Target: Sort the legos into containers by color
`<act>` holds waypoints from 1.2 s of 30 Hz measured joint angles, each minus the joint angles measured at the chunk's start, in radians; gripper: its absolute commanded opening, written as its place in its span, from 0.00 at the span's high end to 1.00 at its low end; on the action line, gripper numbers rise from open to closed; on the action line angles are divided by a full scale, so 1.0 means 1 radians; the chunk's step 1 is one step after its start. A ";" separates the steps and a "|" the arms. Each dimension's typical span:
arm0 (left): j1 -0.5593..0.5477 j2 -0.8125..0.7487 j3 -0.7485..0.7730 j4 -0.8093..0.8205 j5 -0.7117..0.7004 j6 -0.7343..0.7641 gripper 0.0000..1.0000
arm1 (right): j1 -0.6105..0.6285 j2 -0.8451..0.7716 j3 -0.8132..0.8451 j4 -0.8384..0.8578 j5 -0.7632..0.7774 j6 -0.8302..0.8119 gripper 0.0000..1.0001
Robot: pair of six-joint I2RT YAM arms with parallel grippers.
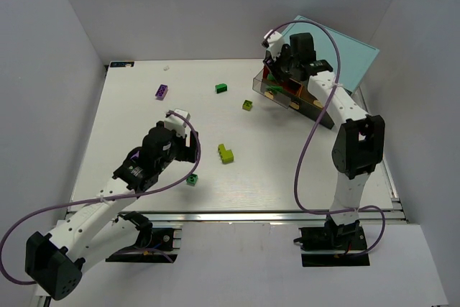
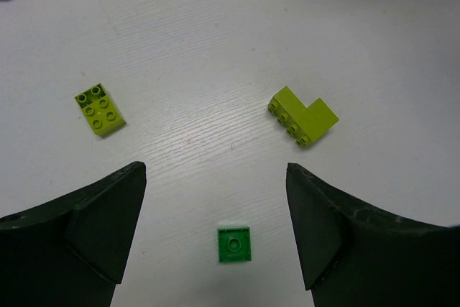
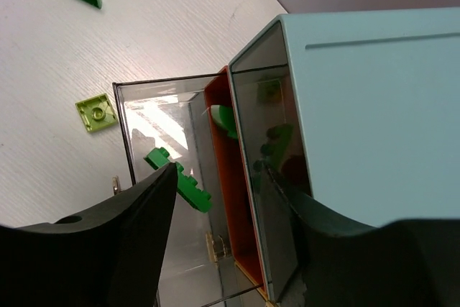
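A small green lego (image 2: 234, 244) lies upside down on the table between the fingers of my open, empty left gripper (image 2: 215, 170); in the top view the lego (image 1: 192, 180) is just by the gripper (image 1: 187, 159). My right gripper (image 3: 219, 174) is open and empty over a pulled-out translucent drawer (image 3: 154, 156) of the light-blue-topped cabinet (image 3: 374, 106). A green lego (image 3: 180, 181) lies in that drawer. In the top view the right gripper (image 1: 279, 75) hangs over the drawer (image 1: 267, 89).
Loose on the table are a purple lego (image 1: 162, 91), a dark green lego (image 1: 221, 88), a lime lego (image 1: 247, 105) and a lime L-shaped lego (image 1: 226, 153). White walls enclose the table. The cabinet (image 1: 338, 48) stands at the back right.
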 measured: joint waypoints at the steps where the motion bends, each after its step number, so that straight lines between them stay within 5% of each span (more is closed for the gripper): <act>1: 0.000 0.002 0.000 -0.001 0.001 0.000 0.14 | 0.000 0.000 0.002 -0.002 0.000 0.001 0.48; 2: 0.000 0.004 0.001 -0.003 0.002 0.000 0.16 | 0.000 -0.002 0.002 -0.005 -0.005 0.005 0.56; 5: 0.000 0.023 0.008 -0.004 0.003 -0.005 0.48 | -0.002 -0.060 -0.070 0.021 -0.074 0.050 0.65; 6: 0.000 0.034 0.012 -0.005 0.001 -0.015 0.67 | -0.003 -0.120 -0.147 0.036 -0.104 0.071 0.59; 8: 0.000 0.069 0.025 -0.018 -0.005 -0.025 0.73 | -0.003 -0.308 -0.380 0.116 -0.183 0.161 0.21; 9: 0.000 0.090 0.032 -0.025 -0.010 -0.028 0.72 | -0.004 -0.429 -0.523 0.180 -0.221 0.222 0.19; 11: -0.001 0.133 0.045 -0.041 -0.019 -0.039 0.52 | -0.007 -0.674 -0.760 0.276 -0.316 0.329 0.20; 13: -0.001 0.170 0.058 -0.064 -0.031 -0.061 0.27 | -0.008 -0.844 -0.912 0.358 -0.402 0.400 0.33; 17: -0.001 0.216 0.077 -0.118 -0.028 -0.101 0.16 | -0.013 -0.984 -0.996 0.378 -0.531 0.433 0.79; 18: -0.001 0.224 0.080 -0.130 -0.024 -0.108 0.15 | -0.018 -0.993 -1.007 0.380 -0.544 0.421 0.82; 36: -0.012 0.505 0.115 -0.307 0.035 -0.238 0.08 | -0.037 -0.987 -1.056 0.234 -0.545 0.320 0.73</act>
